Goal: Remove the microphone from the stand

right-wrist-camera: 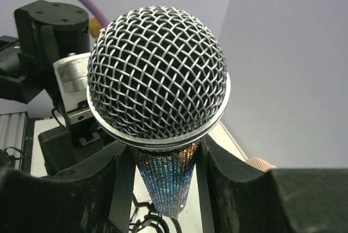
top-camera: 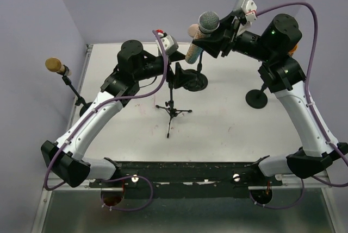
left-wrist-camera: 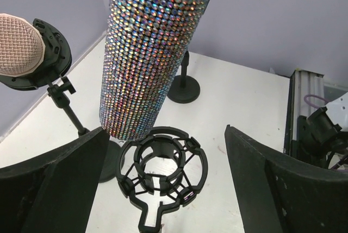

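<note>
Top view, right pincer (top-camera: 209, 40): clamped on the microphone (top-camera: 209, 22) below its silver mesh head, high over the far side of the table (top-camera: 228, 124).
Top view, left pincer (top-camera: 182, 75): down by the top of the tripod stand (top-camera: 172, 108); I cannot tell its opening from here.
Left wrist view, left pincer (left-wrist-camera: 166, 135): jaws spread wide, gripping nothing, one pad on either side of the shock mount (left-wrist-camera: 163, 168).
Left wrist view, microphone (left-wrist-camera: 152, 54): sequined body upright, lower end just above the mount's ring, which looks empty.
Left wrist view, neighbour: a pink-headed microphone (left-wrist-camera: 19, 43) in its own mount, to the left.
Right wrist view, right pincer (right-wrist-camera: 163, 159): both fingers (right-wrist-camera: 70, 195) pressed against the sequined body under the head.
Right wrist view, microphone (right-wrist-camera: 157, 81): upright, mesh head toward the camera, tail hanging above the black ring.
</note>
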`<action>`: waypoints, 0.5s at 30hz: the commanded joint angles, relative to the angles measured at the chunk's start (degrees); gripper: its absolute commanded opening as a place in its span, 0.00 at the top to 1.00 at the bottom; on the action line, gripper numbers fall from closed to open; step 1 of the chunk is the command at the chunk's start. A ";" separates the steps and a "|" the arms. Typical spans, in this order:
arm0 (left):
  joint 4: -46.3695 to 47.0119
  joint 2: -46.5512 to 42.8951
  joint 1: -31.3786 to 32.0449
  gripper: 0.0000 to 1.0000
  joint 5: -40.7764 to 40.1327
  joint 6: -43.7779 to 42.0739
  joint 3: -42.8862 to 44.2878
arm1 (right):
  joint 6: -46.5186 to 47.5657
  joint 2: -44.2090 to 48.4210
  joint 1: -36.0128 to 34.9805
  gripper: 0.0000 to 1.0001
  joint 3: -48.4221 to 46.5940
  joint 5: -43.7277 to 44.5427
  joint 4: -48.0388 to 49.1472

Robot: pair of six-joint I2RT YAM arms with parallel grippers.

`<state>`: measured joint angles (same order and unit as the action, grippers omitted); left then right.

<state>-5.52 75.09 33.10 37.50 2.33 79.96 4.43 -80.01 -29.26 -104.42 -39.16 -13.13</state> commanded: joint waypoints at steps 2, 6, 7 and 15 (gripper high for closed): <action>6.40 0.58 0.74 0.09 -2.50 4.17 4.23 | 1.20 -0.59 -0.45 0.99 2.73 -8.57 -1.64; -1.05 0.94 0.74 0.10 -6.73 1.20 6.69 | 0.14 0.11 -0.36 0.99 3.26 -3.57 -1.38; -3.25 0.59 0.65 0.10 -6.99 -0.29 7.04 | 0.06 0.29 -0.36 0.99 3.09 -2.69 -0.94; 0.67 -7.50 0.12 0.01 -6.57 -5.85 -2.88 | -1.25 -1.11 -0.36 0.99 1.76 -6.88 -1.73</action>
<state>-8.99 71.55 33.34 31.44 -1.02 81.36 5.39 -80.68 -29.32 -101.73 -42.50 -14.74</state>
